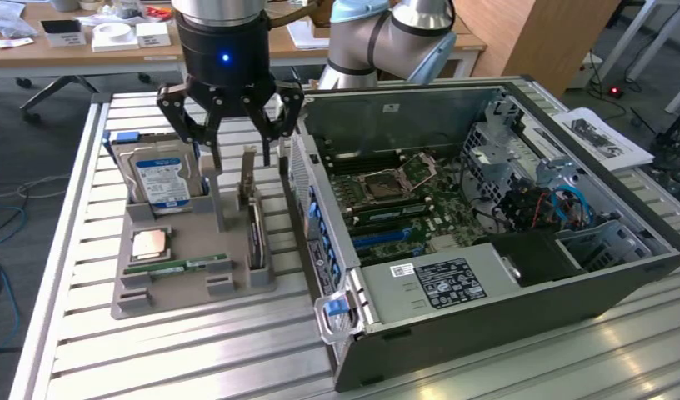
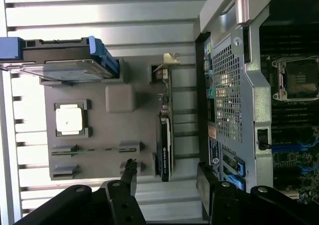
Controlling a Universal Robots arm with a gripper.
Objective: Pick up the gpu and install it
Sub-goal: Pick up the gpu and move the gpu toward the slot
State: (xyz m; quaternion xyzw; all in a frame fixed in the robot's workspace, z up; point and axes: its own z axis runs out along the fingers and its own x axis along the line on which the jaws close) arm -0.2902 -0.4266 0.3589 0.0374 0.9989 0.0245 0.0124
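A: Item, gpu (image 1: 254, 229): where?
B: On edge in grey holder (image 1: 173, 287), 3 o'clock side, just beside computer case (image 1: 485, 333). Probably light, stiff, fragile; take the bare top edge.
A: End effector (image 1: 242, 143)?
B: Over its middle; wide open, empty.

The gpu (image 1: 253, 221) is a thin, dark card standing upright on its long edge in a slot of the grey holder (image 1: 173, 283). It runs along the holder's side nearest the computer case (image 1: 452, 333), close beside it but apart. Its silvery bracket (image 2: 169, 60) sits at one end and a black cooler covers the other. It has not yet been lifted.
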